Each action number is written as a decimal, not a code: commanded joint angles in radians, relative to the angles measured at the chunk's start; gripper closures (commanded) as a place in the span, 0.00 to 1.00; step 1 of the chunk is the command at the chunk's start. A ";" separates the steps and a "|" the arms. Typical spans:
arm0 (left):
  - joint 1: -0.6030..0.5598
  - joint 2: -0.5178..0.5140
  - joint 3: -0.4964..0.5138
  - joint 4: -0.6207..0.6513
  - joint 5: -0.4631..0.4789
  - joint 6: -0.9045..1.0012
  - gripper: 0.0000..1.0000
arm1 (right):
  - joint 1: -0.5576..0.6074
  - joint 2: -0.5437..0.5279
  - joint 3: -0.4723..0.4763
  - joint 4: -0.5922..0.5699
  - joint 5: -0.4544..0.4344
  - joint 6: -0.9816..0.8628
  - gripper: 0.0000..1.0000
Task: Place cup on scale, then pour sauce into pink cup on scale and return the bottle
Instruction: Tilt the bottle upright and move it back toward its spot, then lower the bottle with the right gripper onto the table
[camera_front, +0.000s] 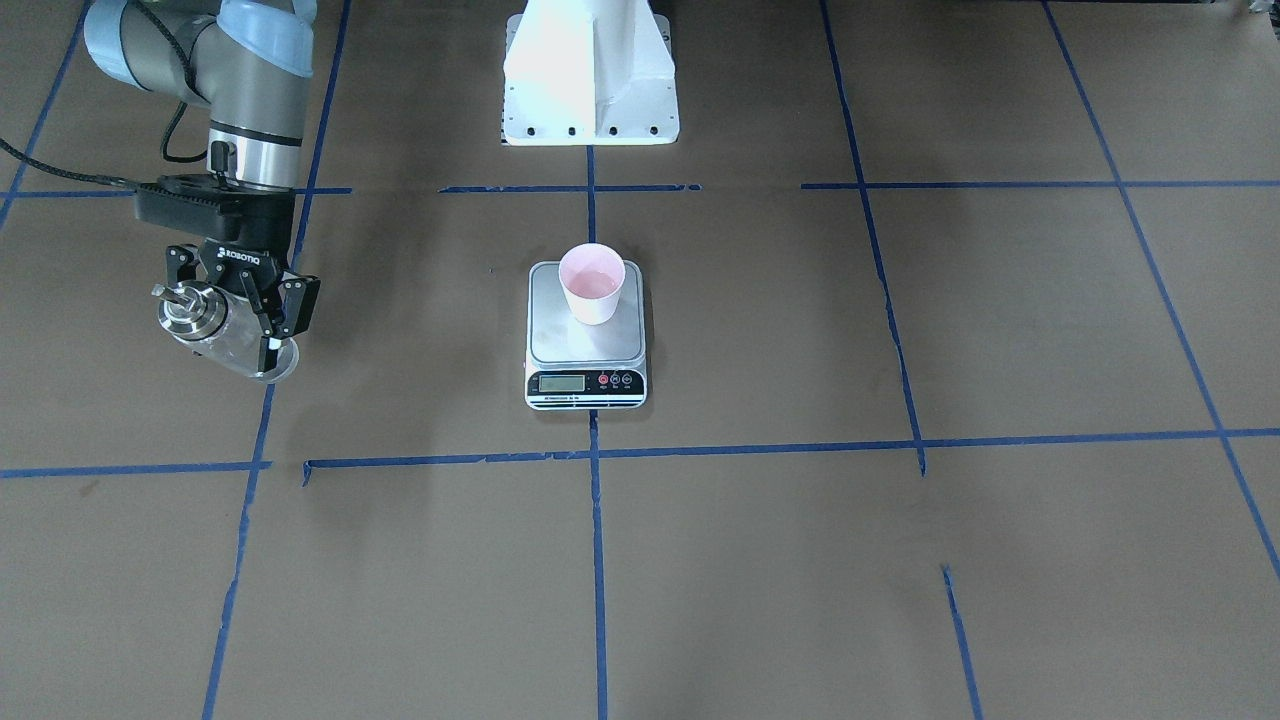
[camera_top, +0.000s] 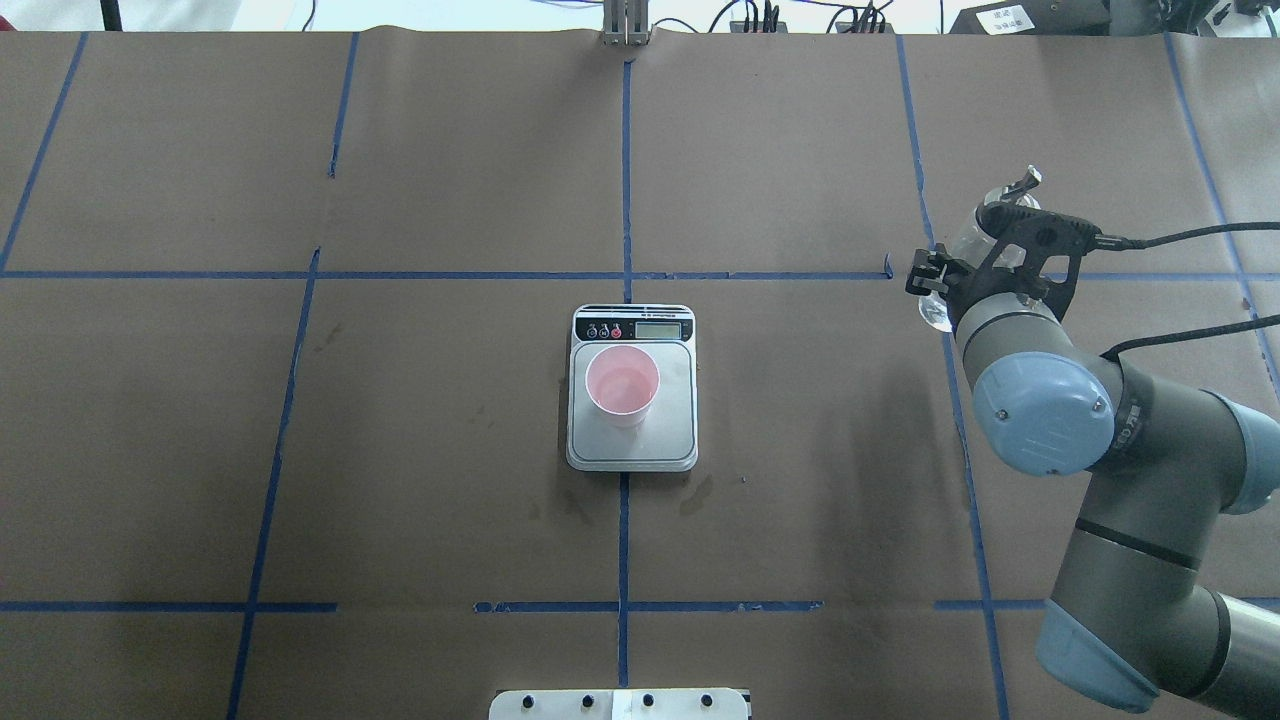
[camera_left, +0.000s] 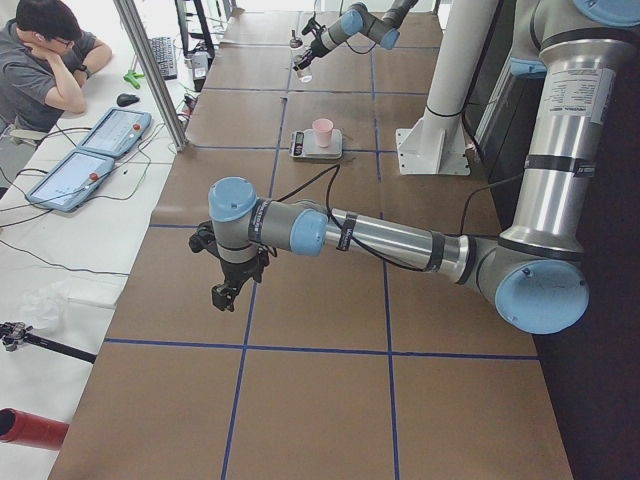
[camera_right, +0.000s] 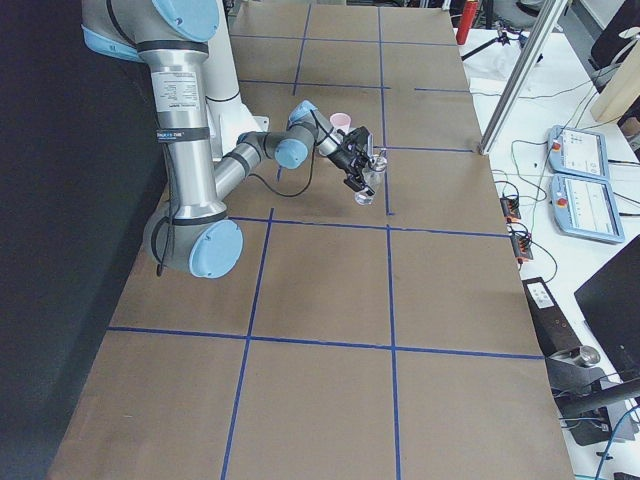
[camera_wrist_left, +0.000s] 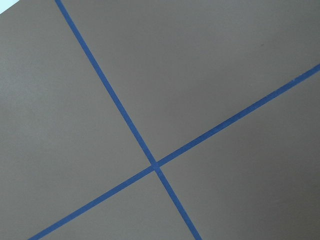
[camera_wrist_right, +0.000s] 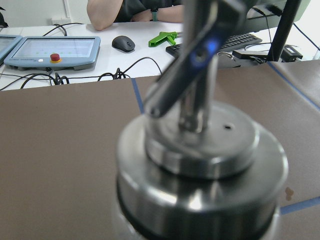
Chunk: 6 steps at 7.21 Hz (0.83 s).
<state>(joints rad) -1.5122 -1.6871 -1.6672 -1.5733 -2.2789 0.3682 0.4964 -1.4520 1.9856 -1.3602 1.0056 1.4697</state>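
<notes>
Bottle (camera_front: 192, 315): clear glass cylinder, silver metal cap with a small spout, held tilted well to the robot's right of the scale (camera_front: 586, 345). Right gripper (camera_front: 232, 318) clenched on its glass body. Cup (camera_front: 597, 308), pale pink tapered paper, stands on the brushed steel platform with clear sauce (camera_front: 591, 284) inside. Judged step: returning the bottle; next calls for righting, lowering, release. Left gripper (camera_left: 225, 292) hangs over brown paper, wide open and empty

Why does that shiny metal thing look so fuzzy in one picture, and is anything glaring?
Right wrist view: the cap of the bottle sits too close to the lens, so it blurs, while the desk behind is sharp. Front-facing view: the white pedestal is washed out by bright light.
</notes>
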 joint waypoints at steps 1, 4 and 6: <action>0.001 0.001 0.000 -0.001 -0.001 -0.002 0.00 | -0.041 -0.053 -0.101 0.220 -0.086 0.017 1.00; 0.003 -0.009 0.007 -0.002 -0.001 -0.002 0.00 | -0.082 -0.067 -0.106 0.220 -0.120 0.017 1.00; 0.003 -0.009 0.000 -0.002 -0.001 -0.002 0.00 | -0.082 -0.085 -0.116 0.220 -0.111 0.008 1.00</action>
<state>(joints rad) -1.5097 -1.6959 -1.6653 -1.5752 -2.2795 0.3666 0.4156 -1.5287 1.8753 -1.1403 0.8892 1.4817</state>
